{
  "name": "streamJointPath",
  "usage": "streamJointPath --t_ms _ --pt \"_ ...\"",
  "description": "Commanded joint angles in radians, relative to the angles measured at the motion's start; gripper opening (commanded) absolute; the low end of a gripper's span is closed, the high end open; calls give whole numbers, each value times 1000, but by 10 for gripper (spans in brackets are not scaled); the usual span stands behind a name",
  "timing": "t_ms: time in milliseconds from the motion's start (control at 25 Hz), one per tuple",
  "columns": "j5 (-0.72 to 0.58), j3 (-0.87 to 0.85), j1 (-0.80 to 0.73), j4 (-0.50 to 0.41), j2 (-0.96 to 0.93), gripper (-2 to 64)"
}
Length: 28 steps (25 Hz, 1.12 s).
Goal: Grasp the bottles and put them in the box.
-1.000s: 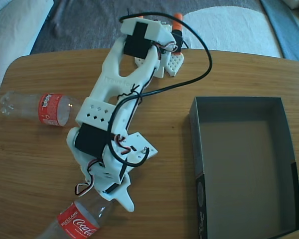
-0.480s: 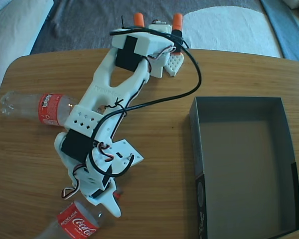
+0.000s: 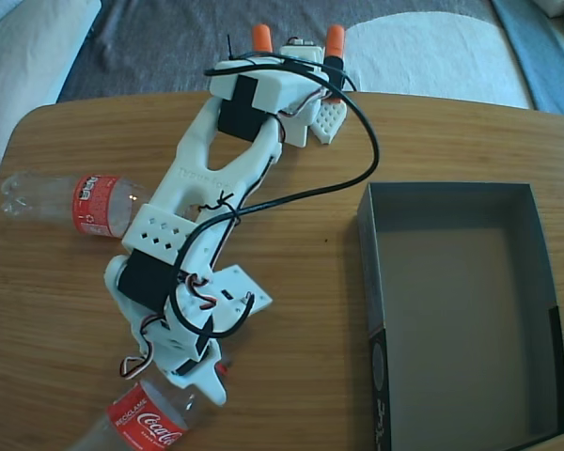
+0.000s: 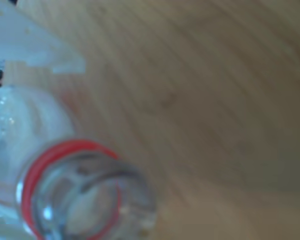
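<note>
Nothing is in the box (image 3: 376, 235) yet; its dark grey inside is bare, and it sits on the right side of the desk (image 3: 320, 150) in the fixed view, well apart from both bottles. So the whole job is still ahead.

One bottle (image 3: 80, 205) lies on its side near the desk's left edge, partly tucked behind the white arm (image 3: 202, 188). The other bottle (image 3: 141, 418) lies at the bottom edge of that view, its neck pointing up toward the jaws (image 3: 207, 381), which are down right at it. The wrist view shows that bottle's open mouth and red neck ring (image 4: 65, 150) very close to the camera, with a white finger (image 4: 35, 50) above it.

The jaws have not yet closed on the neck, though the arm hides them from above and the wrist picture is blurred.

By my reckoning, this is the reach for the first bottle, with the lift, carry and drop left, then the same for the second.
</note>
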<state>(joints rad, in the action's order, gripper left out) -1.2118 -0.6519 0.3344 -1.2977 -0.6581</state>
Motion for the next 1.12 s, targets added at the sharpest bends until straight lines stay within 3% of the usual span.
streamJointPath --t_ms 0,480,840,960,1080 --pt "9 61 5 -18 -31 351" --pt "11 63 5 -81 -38 164" --pt "11 63 6 -94 -40 66" --pt "11 64 5 -94 -51 -3" --pt "12 51 -2 -94 -110 -2"
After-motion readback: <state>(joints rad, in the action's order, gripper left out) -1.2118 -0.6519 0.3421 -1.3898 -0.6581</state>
